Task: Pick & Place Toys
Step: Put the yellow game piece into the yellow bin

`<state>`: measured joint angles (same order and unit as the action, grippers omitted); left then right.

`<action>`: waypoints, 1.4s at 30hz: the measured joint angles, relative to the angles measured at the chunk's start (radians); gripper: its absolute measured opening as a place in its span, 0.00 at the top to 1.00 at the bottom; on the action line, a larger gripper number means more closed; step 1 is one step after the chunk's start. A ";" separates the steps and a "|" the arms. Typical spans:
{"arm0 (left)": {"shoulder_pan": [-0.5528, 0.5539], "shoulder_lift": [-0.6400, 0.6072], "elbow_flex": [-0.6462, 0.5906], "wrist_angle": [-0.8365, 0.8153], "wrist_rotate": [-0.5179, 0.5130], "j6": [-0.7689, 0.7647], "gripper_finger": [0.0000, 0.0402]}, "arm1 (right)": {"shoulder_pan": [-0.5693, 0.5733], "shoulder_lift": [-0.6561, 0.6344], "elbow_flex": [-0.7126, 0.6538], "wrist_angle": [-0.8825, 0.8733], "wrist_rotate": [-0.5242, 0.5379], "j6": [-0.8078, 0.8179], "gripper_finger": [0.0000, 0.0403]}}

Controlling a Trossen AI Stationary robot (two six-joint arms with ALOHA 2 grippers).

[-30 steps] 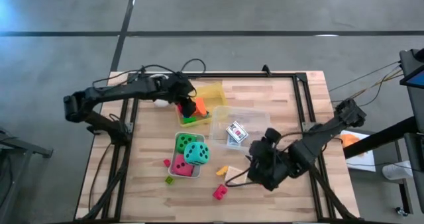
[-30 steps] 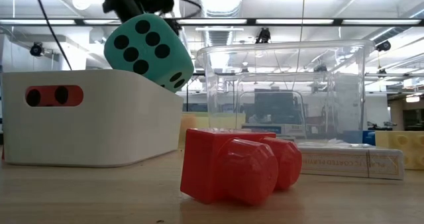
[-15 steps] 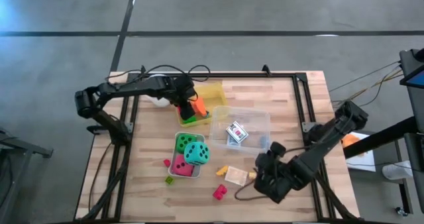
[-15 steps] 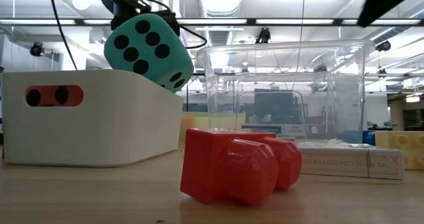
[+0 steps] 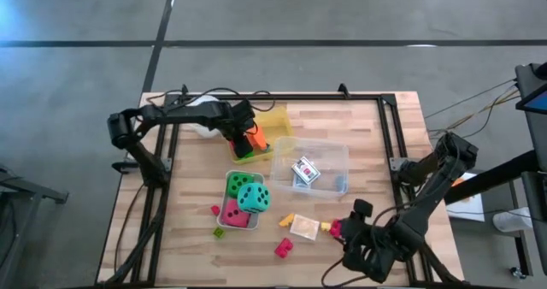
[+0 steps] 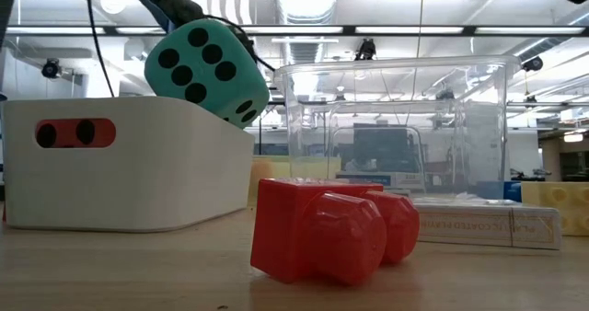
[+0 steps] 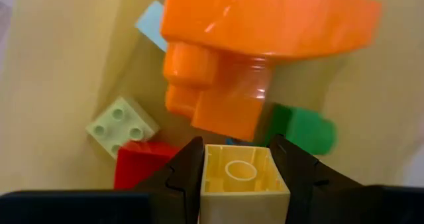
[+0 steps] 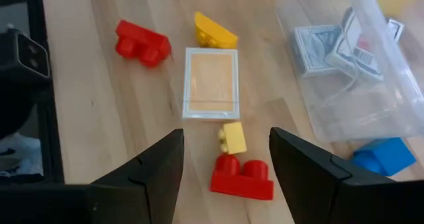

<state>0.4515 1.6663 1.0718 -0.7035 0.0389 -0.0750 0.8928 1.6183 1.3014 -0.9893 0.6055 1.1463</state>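
My left gripper (image 5: pixel 242 133) is over the yellow tray (image 5: pixel 275 118) at the table's far left, shut on a pale yellow block (image 7: pixel 235 177). Under it in the tray lie an orange block (image 7: pixel 258 52), a green block (image 7: pixel 301 128), a red block (image 7: pixel 142 171) and a pale green one (image 7: pixel 122 124). My right gripper (image 5: pixel 350 233) hangs open near the table's near right. Below it are a red block (image 8: pixel 242 177), a small yellow block (image 8: pixel 232 138) and a card pack (image 8: pixel 211 83). Three dice fill a white bin (image 5: pixel 229 197); the teal die (image 6: pixel 204 67) is on top. My left gripper pinches the pale yellow block by two opposite sides (image 7: pixel 211 177) between its two fingers. The fingers come from above, pointing steeply down. The block's hollow underside faces the wrist camera. It hangs over the blocks in the tray; whether it touches them I cannot tell.
A clear plastic box (image 5: pixel 309 165) at mid-table holds card packs (image 8: pixel 344 42), with a blue block (image 8: pixel 381 154) at its near corner. A yellow wedge (image 8: pixel 213 30), another red block (image 8: pixel 141 42) and small blocks (image 5: pixel 220 232) lie loose near the front.
My left gripper has sunk toward the yellow tray and tipped steeper, with the block still between its fingers. My right gripper has gone toward the table's near right corner and lower, and the card pack and small blocks that it covered now show.
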 joint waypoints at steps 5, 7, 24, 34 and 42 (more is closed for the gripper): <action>-0.003 0.046 0.000 -0.002 0.006 0.000 0.68 | 0.004 0.017 -0.003 0.016 0.001 -0.008 0.46; -0.003 0.052 0.000 -0.001 0.006 0.000 0.68 | 0.005 0.030 -0.006 0.018 0.000 -0.023 0.46; -0.005 0.065 0.001 -0.008 0.041 -0.013 0.68 | -0.009 0.098 -0.014 0.040 0.003 -0.201 0.46; -0.005 0.065 0.000 -0.017 0.066 -0.037 0.68 | -0.009 0.097 -0.014 0.044 0.000 -0.201 0.46; -0.005 0.065 0.000 -0.021 0.067 -0.037 0.62 | -0.009 0.097 -0.014 0.049 -0.001 -0.194 0.46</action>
<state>0.4465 1.7317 1.0721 -0.7250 0.1055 -0.1120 0.8833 1.7153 1.2873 -0.9407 0.6046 0.9519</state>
